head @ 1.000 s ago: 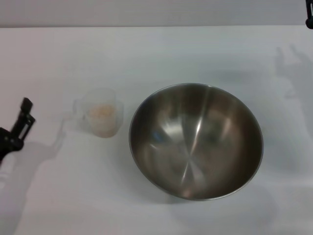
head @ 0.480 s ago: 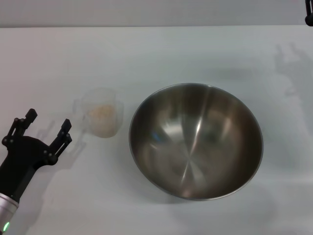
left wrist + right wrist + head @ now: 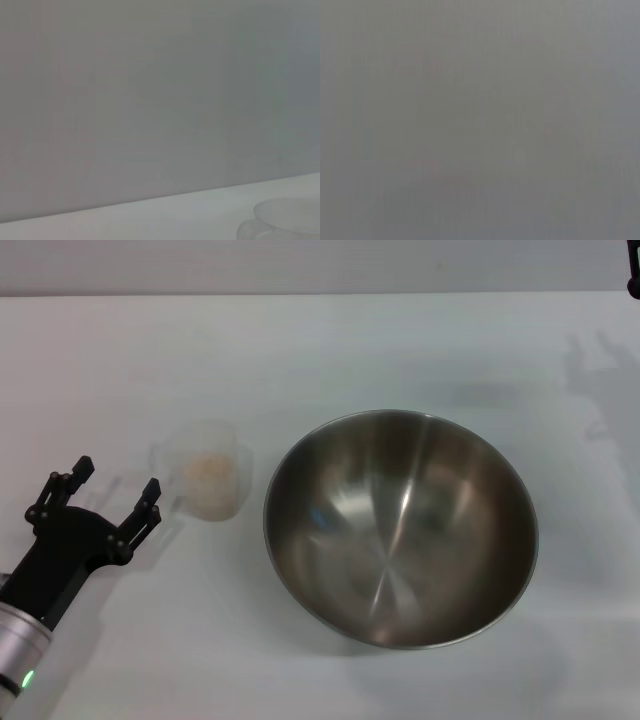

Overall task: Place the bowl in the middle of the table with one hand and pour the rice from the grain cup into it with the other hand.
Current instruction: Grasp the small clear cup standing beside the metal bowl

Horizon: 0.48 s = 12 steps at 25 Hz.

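Over on the left, the left gripper (image 3: 112,500) is seen with jaws spread wide, aimed at the cup (image 3: 209,482) just beside it, probably lined up for a grab. Rice (image 3: 208,469) is sat inside the cup. Mid-table (image 3: 320,350), the bowl (image 3: 400,528) looks already placed. Far right, only a sliver of the right gripper (image 3: 633,280) is shown, jaws can't be told.
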### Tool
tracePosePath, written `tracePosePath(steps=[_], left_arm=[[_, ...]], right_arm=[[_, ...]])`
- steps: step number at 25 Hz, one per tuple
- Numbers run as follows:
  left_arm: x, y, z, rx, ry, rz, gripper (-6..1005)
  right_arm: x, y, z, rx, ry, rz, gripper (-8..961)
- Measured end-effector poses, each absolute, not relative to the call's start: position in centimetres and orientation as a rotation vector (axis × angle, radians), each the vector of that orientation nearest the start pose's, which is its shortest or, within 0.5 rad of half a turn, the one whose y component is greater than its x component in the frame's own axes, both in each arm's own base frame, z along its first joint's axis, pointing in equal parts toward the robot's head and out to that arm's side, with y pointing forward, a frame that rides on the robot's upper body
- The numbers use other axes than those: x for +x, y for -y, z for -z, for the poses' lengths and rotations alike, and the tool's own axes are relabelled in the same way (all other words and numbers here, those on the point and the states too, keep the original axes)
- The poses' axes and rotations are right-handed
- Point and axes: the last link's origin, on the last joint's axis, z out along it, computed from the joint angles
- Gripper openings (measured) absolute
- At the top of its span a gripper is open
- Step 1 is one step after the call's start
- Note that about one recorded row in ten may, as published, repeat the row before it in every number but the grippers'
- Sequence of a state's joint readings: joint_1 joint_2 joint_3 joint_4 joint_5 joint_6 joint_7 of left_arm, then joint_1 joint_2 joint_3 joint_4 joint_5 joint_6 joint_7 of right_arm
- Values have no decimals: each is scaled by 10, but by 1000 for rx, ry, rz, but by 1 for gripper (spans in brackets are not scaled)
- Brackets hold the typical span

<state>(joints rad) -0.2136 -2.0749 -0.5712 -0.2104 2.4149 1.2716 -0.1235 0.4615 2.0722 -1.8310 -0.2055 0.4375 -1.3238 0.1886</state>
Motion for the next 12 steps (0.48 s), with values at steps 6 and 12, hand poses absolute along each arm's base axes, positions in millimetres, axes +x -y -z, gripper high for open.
tracePosePath(steps=[6, 12], left_arm=[[-338, -250, 65, -1915, 474, 614, 709], [-338, -261, 64, -1914, 475, 589, 707]], right_arm=[[293, -350, -26, -1481, -348, -906, 357], [293, -350, -26, -1480, -346, -907, 357]])
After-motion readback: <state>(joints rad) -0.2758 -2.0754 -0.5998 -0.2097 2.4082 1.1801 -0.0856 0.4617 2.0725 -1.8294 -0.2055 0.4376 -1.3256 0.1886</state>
